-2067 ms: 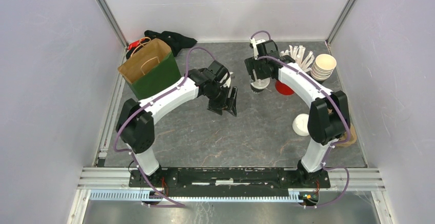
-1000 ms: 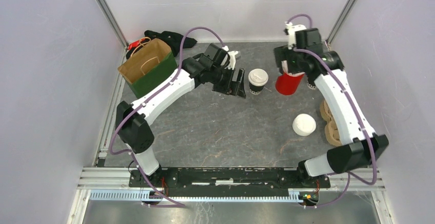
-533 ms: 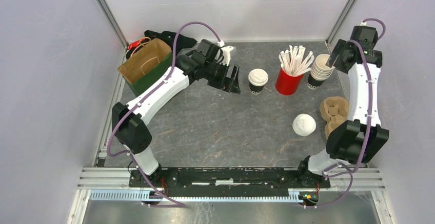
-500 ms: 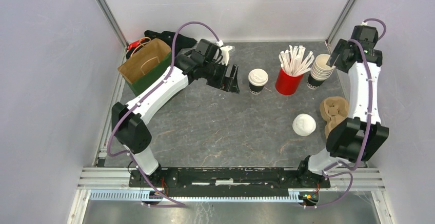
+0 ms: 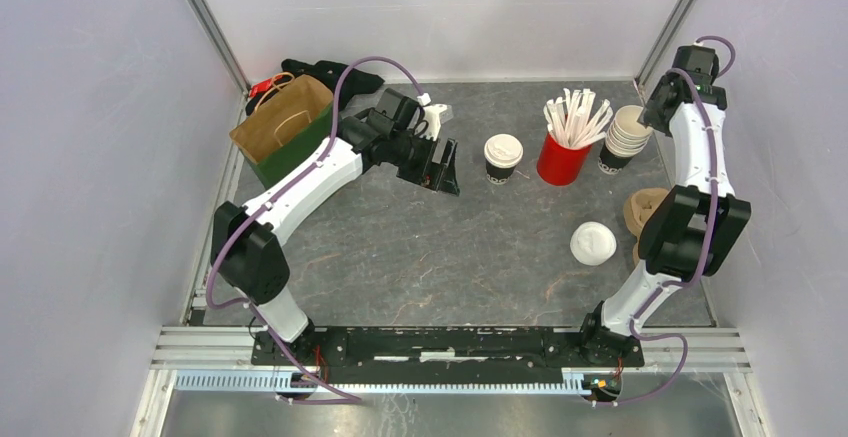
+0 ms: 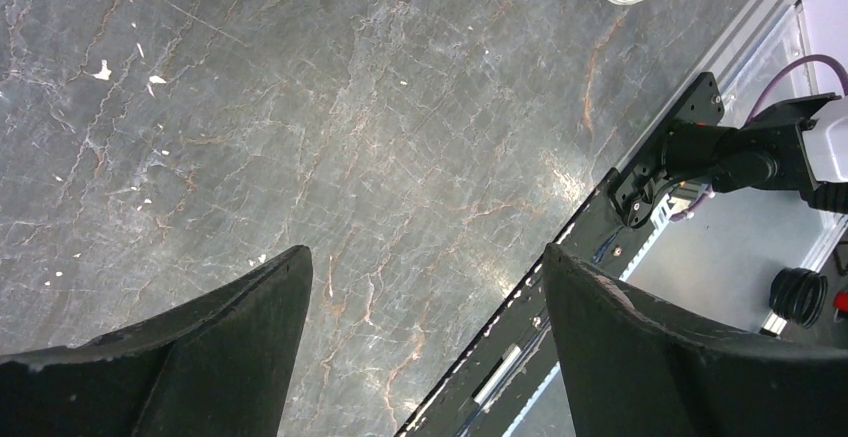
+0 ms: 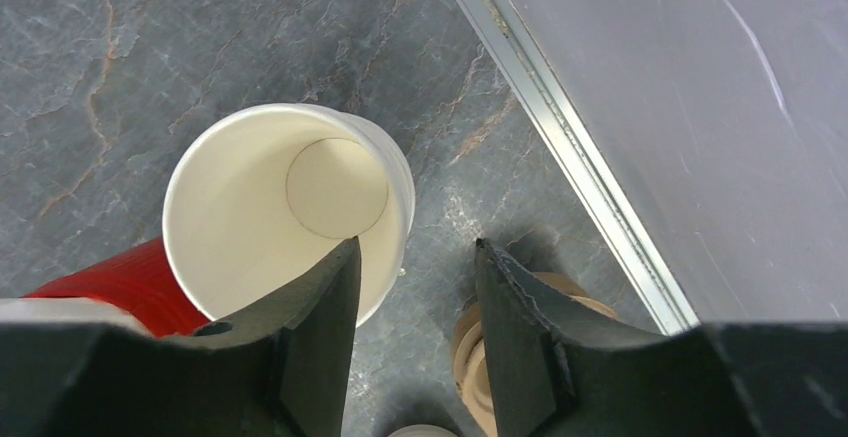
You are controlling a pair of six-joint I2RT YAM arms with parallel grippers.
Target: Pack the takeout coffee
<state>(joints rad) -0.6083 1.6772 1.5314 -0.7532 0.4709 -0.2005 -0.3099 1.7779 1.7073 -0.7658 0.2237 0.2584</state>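
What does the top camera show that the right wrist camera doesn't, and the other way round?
Only the top view: the lidded coffee cup, the paper bag and the open left gripper. Only the right wrist view: how the right gripper's jaws stand, apart over the top cup's rim. Both: the stack of lidless cups and the red cup.
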